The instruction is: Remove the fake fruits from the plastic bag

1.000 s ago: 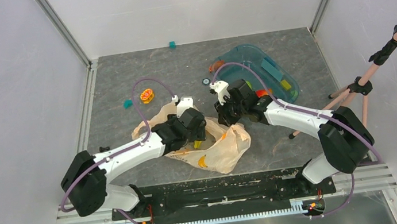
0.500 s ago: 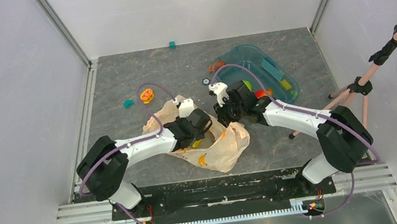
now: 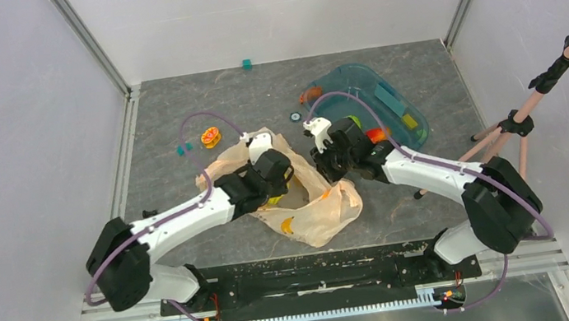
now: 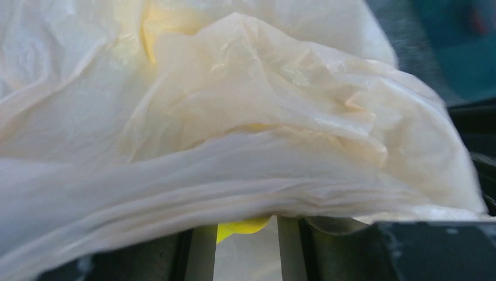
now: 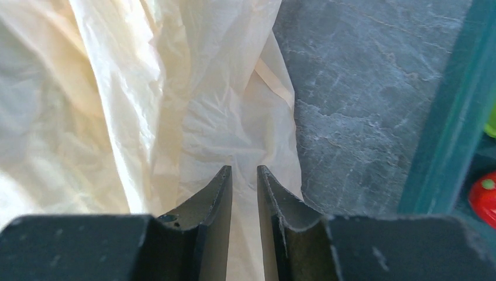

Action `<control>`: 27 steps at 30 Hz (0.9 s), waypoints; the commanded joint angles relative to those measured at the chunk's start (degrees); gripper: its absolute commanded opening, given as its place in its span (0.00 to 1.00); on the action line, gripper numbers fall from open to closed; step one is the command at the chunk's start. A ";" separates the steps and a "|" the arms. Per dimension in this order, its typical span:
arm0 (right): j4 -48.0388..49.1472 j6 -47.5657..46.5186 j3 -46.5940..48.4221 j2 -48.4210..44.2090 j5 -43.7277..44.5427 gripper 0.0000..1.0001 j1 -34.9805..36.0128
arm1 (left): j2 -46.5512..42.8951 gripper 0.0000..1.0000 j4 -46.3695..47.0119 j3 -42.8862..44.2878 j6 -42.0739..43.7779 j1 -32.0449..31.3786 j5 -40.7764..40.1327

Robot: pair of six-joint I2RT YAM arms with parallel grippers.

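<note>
The pale peach plastic bag (image 3: 316, 202) lies crumpled mid-table. My left gripper (image 3: 276, 195) is pushed into its mouth. In the left wrist view the bag (image 4: 234, 117) drapes over the fingers (image 4: 202, 252), and a yellow banana (image 4: 243, 226) shows between them, spanning nearly the whole gap. My right gripper (image 3: 325, 167) sits at the bag's upper right edge; its jaws (image 5: 244, 170) stand narrow with bag film (image 5: 175, 105) between them. A red-orange fruit (image 3: 376, 133) and a green one (image 3: 354, 122) lie in the teal tub.
The teal tub (image 3: 411, 102) stands back right, its wall (image 5: 450, 117) close to my right gripper, with coloured blocks inside. An orange-yellow ring toy (image 3: 211, 137) and a teal block (image 3: 182, 149) lie back left. A tripod stand (image 3: 509, 127) reaches in from the right.
The left jaws have narrowed around the yellow banana inside the bag, and the left arm has drawn back slightly. The right gripper has stayed by the bag edge.
</note>
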 commanded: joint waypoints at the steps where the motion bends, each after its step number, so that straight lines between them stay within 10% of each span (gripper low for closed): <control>1: 1.60 0.44 -0.32 -4.05 5.28 0.25 0.10 | -7.32 0.09 -4.22 4.35 5.12 0.11 5.36; 27: 3.97 1.91 -1.46 -10.33 13.52 0.28 0.10 | -34.84 0.02 -0.27 -12.16 -17.94 0.16 41.07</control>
